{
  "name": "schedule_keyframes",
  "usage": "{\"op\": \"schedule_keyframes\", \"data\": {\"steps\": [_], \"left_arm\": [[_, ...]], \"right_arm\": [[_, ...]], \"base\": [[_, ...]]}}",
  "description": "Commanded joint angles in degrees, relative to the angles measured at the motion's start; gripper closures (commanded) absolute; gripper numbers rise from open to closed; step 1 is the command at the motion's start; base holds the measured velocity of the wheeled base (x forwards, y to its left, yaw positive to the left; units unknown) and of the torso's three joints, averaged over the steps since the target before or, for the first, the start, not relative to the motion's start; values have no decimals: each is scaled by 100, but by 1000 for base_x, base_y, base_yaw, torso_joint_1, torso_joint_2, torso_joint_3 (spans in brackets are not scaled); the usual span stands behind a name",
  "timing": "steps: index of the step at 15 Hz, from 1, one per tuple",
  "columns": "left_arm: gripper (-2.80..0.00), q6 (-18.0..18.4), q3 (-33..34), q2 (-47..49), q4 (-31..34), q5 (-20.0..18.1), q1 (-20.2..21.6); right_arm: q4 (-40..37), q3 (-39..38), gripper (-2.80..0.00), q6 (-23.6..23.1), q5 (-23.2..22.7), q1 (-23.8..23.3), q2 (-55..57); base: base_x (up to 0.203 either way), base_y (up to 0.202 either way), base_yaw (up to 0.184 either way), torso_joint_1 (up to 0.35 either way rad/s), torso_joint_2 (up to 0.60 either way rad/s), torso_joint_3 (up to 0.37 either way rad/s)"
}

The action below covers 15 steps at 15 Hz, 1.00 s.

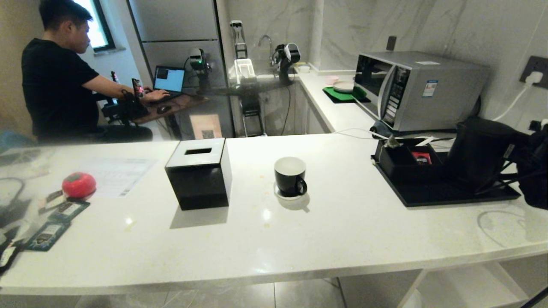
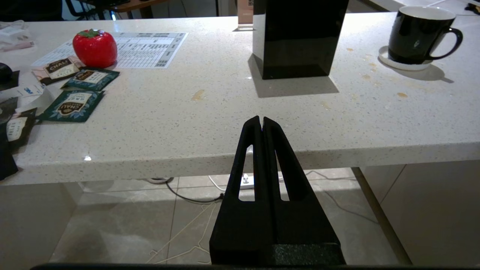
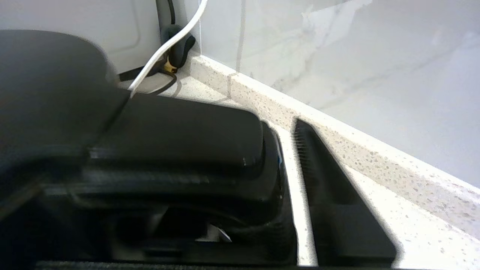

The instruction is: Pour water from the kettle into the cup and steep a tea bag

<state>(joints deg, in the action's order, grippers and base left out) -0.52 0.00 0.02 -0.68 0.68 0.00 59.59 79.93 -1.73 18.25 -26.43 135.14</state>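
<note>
**Right gripper at kettle handle; cup waiting mid-counter**

Kettle (image 1: pixel 479 152) stands upright on the black tray (image 1: pixel 428 194) at the right end of the white counter (image 1: pixel 342 231); microwave (image 1: pixel 417 90) just behind it, white cable (image 3: pixel 165 56) running to the wall. Right gripper (image 1: pixel 528 164) sits at the kettle's right side; in the wrist view one finger (image 3: pixel 337 195) stands clear of the kettle handle (image 3: pixel 180 150) with a strip of counter showing between, so jaws parted, nothing clasped. Tea bag (image 1: pixel 392 141) rests at the tray organiser's (image 1: pixel 404 164) rear corner, beside a red packet (image 1: pixel 421 159). Cup (image 1: pixel 290 176) on its saucer (image 1: pixel 291 196), well left of the tray; black tissue box (image 1: pixel 199 173) further left; red tomato-shaped object (image 1: pixel 78 185) and dark sachets (image 2: pixel 71 107) near the left edge. Left gripper (image 2: pixel 261 122) is held level in front of the counter edge, fingers pressed together, empty. A person (image 1: pixel 55 81) sits at a laptop (image 1: pixel 169 80) behind.
</note>
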Motion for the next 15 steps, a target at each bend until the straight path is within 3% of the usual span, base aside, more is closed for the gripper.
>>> {"op": "schedule_keyframes", "data": {"steps": [1, 7, 15], "left_arm": [[0, 0, 0, -2, -2, 2, 0], [0, -1, 0, -2, -2, 2, 0], [0, -9, 0, -2, -2, 2, 0]], "right_arm": [[-11, -30, -280, -37, 12, 6, 12], [-18, -188, -280, -55, 12, 42, -114], [447, -1404, -280, -72, 21, 137, -628]], "base": [[0, 0, 0, 0, 0, 0], [0, 0, 0, 0, 0, 0], [0, 0, 0, 0, 0, 0]]}}
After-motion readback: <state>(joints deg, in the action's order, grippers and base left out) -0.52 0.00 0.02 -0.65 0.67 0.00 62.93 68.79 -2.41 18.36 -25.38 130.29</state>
